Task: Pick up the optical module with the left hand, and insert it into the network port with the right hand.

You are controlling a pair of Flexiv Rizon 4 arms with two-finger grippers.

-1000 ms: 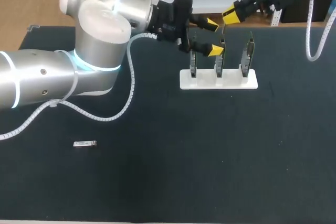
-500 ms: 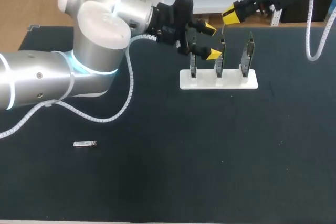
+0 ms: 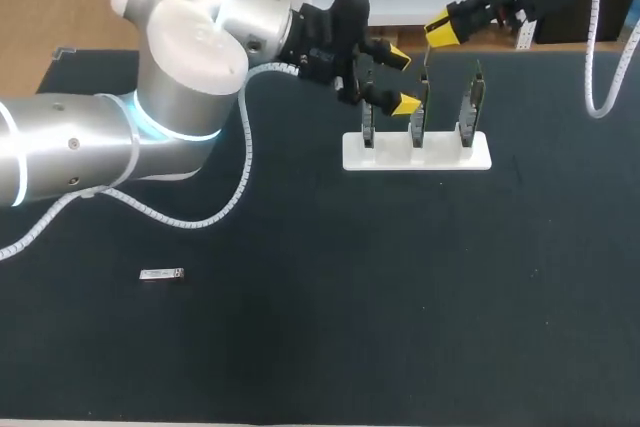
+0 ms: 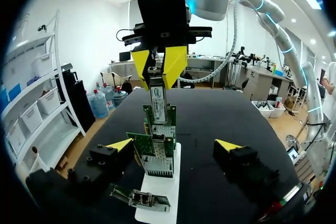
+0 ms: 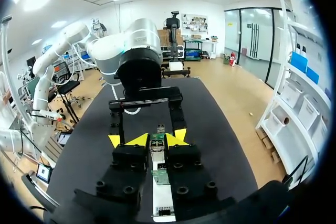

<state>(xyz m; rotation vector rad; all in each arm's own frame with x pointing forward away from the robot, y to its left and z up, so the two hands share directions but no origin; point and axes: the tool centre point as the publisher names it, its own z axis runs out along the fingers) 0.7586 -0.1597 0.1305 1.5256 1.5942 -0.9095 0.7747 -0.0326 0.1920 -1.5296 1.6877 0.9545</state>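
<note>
The right gripper pinches an optical module upright above the middle card in the white rack, probably to line it up with the port. The left gripper hangs wide open and empty beside the cards. A second module lies well apart on the table.

The dark tabletop carries a white rack of three upright circuit boards, directly below the left pincer, and a small silver module lying flat, well apart from that pincer, on its arm's side.
</note>
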